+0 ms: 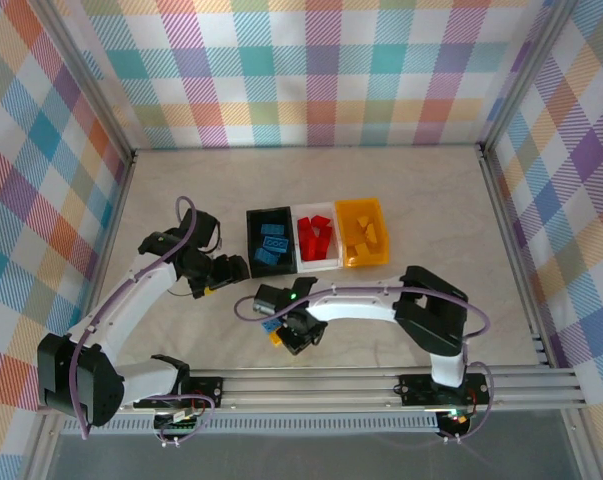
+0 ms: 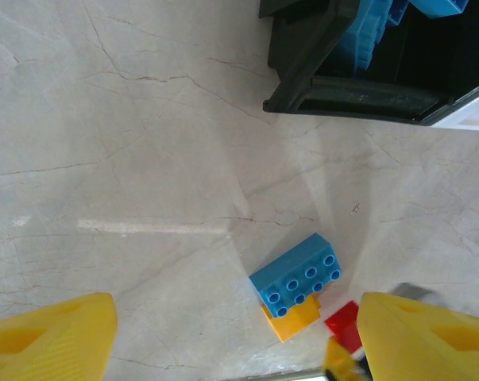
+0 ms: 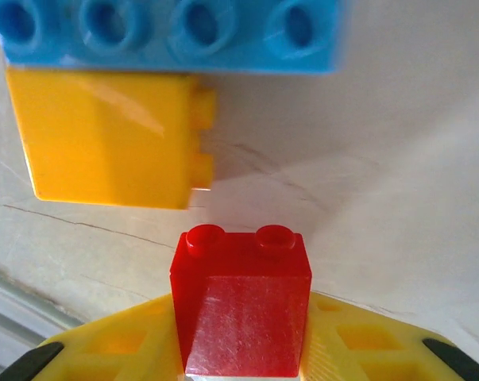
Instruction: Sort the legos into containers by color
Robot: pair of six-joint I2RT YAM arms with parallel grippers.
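My right gripper (image 3: 241, 359) is shut on a small red lego (image 3: 241, 305), its yellow fingers pressed against both sides, low over the table. Just beyond it lie a yellow lego (image 3: 104, 135) and a blue lego (image 3: 168, 32), touching each other. From above, the right gripper (image 1: 286, 337) is at the near middle of the table. My left gripper (image 2: 235, 341) hangs open above the same blue lego (image 2: 296, 275), yellow lego (image 2: 296, 317) and red lego (image 2: 344, 324). The black container (image 1: 252, 245) holds blue legos, the white container (image 1: 319, 266) red ones, and the yellow-orange container (image 1: 366, 260) yellow ones.
The three containers stand side by side in the table's middle, the black one (image 2: 358, 95) just ahead of the left gripper (image 1: 231, 270). Metal frame rails run along the near edge and the sides. Bare tabletop lies to the left, the right and behind the containers.
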